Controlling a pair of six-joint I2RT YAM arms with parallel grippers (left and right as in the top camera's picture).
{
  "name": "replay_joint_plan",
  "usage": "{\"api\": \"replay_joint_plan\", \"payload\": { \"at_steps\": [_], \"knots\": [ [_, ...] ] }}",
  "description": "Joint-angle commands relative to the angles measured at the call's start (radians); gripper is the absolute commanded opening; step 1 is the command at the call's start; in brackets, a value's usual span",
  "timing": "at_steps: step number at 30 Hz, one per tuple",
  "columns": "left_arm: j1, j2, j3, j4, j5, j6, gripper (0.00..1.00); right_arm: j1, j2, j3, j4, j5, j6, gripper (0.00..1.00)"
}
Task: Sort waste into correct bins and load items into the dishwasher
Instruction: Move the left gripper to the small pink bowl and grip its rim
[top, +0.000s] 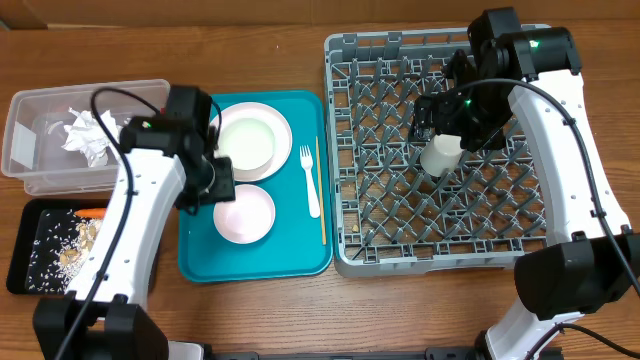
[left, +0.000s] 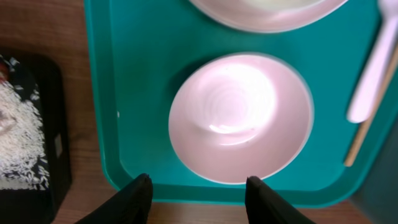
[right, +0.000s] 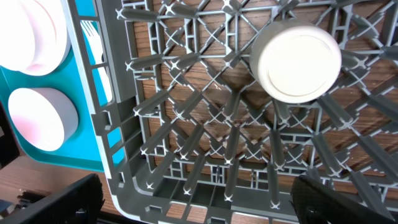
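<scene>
A small white bowl (top: 245, 213) sits on the teal serving tray (top: 195, 262). It sits in the middle of the left wrist view (left: 239, 118). My left gripper (top: 213, 183) hovers at the bowl's left edge, open and empty (left: 198, 186). A pale plate (top: 278, 125) holding a second bowl (top: 247, 142), a white fork (top: 310, 180) and a wooden stick (top: 321, 190) also lie on the tray. A white cup (top: 440, 155) stands upside down in the grey dish rack (top: 350, 100). My right gripper (top: 462, 125) is open and empty above it (right: 199, 199); the cup (right: 298, 62) is apart from the fingers.
The clear tub (top: 30, 150) at far left holds napkin balls (top: 88, 135). The black tray (top: 22, 262) in front of it holds rice (top: 45, 250), beige scraps (top: 85, 235) and a carrot (top: 90, 212). The rack's upright pegs (right: 186, 99) surround the cup.
</scene>
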Motion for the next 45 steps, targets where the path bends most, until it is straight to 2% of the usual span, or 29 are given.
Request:
{"api": "replay_joint_plan", "payload": {
  "at_steps": [1, 7, 18, 21, 26, 29, 43, 45],
  "knots": [
    [0.01, 0.008, -0.1, 0.057, -0.024, -0.016, 0.51, -0.002, -0.01, 0.0, 0.001, -0.014, -0.002, 1.0],
    [0.01, 0.008, -0.206, 0.191, -0.024, -0.017, 0.44, -0.002, -0.01, 0.0, 0.001, -0.013, -0.002, 1.0],
    [0.01, 0.008, -0.401, 0.468, -0.023, -0.046, 0.44, -0.002, -0.01, 0.0, 0.0, -0.006, -0.005, 1.0],
    [0.01, 0.008, -0.435, 0.504, -0.023, -0.051, 0.39, -0.002, -0.01, 0.0, 0.0, -0.006, -0.005, 1.0],
    [0.01, 0.008, -0.437, 0.506, -0.022, -0.051, 0.27, -0.002, -0.01, 0.0, 0.0, -0.006, -0.005, 1.0],
    [0.01, 0.008, -0.428, 0.502, -0.022, -0.05, 0.04, -0.002, -0.01, 0.0, 0.0, -0.006, -0.005, 1.0],
    [0.011, 0.005, -0.144, 0.272, -0.023, -0.031, 0.04, -0.003, -0.01, 0.0, -0.001, -0.006, -0.005, 1.0],
    [0.014, 0.005, -0.111, 0.227, -0.034, -0.031, 0.09, -0.003, -0.01, 0.0, -0.004, -0.003, -0.005, 1.0]
  ]
}}
